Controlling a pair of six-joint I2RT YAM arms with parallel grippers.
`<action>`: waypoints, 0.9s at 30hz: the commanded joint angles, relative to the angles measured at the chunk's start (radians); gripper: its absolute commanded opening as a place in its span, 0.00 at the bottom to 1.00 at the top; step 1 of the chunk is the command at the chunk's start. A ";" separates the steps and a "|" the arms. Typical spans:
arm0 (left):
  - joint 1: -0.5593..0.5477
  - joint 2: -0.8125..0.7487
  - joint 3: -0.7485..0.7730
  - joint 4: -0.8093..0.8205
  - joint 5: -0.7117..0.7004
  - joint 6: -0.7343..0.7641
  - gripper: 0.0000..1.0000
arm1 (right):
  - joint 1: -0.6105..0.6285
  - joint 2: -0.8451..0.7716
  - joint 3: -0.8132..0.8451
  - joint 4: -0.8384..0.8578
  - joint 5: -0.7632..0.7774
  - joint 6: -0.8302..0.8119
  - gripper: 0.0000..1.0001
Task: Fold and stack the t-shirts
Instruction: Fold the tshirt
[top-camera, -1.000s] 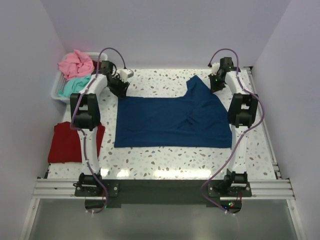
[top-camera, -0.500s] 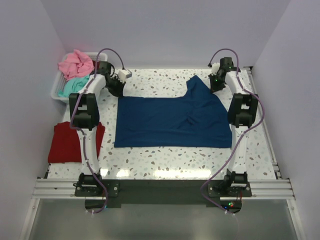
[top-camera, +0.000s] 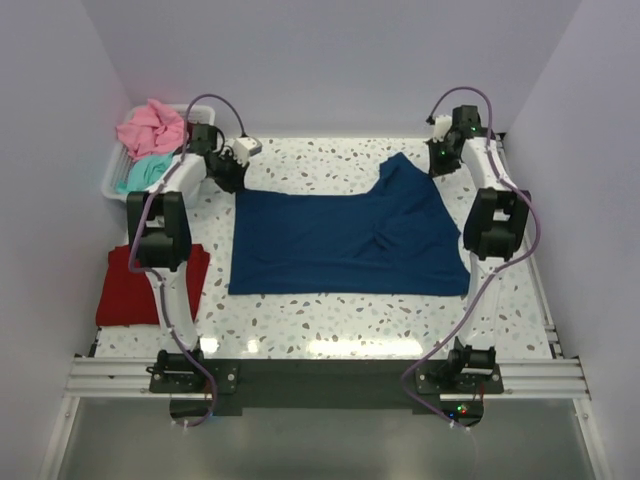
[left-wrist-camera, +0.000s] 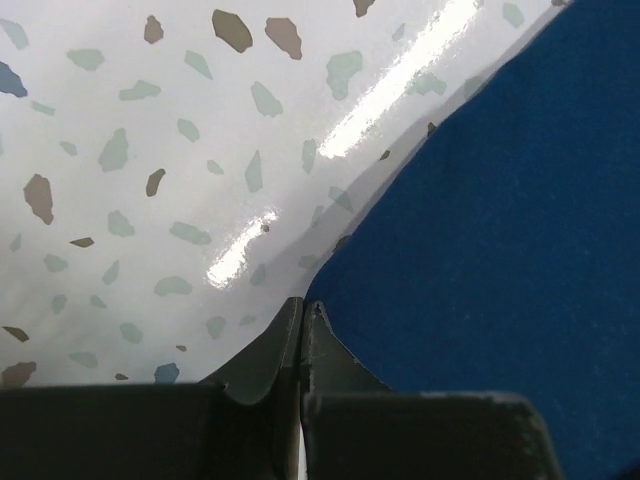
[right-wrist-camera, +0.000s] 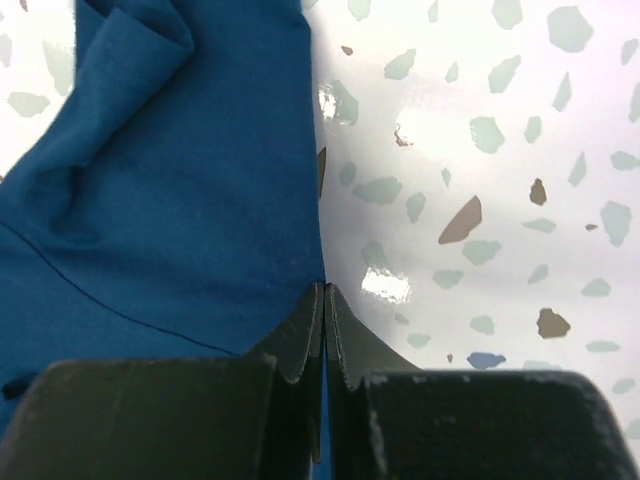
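Observation:
The navy blue t-shirt (top-camera: 340, 240) lies spread flat mid-table, plain side up, with one sleeve sticking up at the back right. My left gripper (top-camera: 234, 183) is at its back-left corner. In the left wrist view the jaws (left-wrist-camera: 303, 303) are closed right on the cloth's edge (left-wrist-camera: 500, 250). My right gripper (top-camera: 437, 168) is at the back-right edge. Its jaws (right-wrist-camera: 324, 288) are closed with blue cloth (right-wrist-camera: 180, 200) showing between them. A folded dark red t-shirt (top-camera: 125, 290) lies at the left. The pink (top-camera: 150, 128) and teal (top-camera: 150, 170) t-shirts are bunched in the basket.
The white plastic basket (top-camera: 110, 182) stands at the back-left corner. The speckled tabletop (top-camera: 330, 320) shows in front of the navy shirt. Walls close in on three sides, and a metal rail with the arm bases (top-camera: 320, 378) runs along the near edge.
The left gripper has not moved sideways, and the right has moved slightly back and to the right. The navy shirt's right side and sleeve have shifted slightly right with it.

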 joint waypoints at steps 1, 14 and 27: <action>0.011 -0.113 -0.054 0.076 0.034 0.042 0.00 | -0.012 -0.100 -0.019 -0.004 -0.025 0.001 0.00; 0.011 -0.308 -0.245 0.089 0.045 0.174 0.00 | -0.051 -0.292 -0.169 -0.062 -0.041 -0.067 0.00; 0.011 -0.503 -0.468 0.096 0.057 0.344 0.00 | -0.087 -0.534 -0.427 -0.110 -0.036 -0.134 0.00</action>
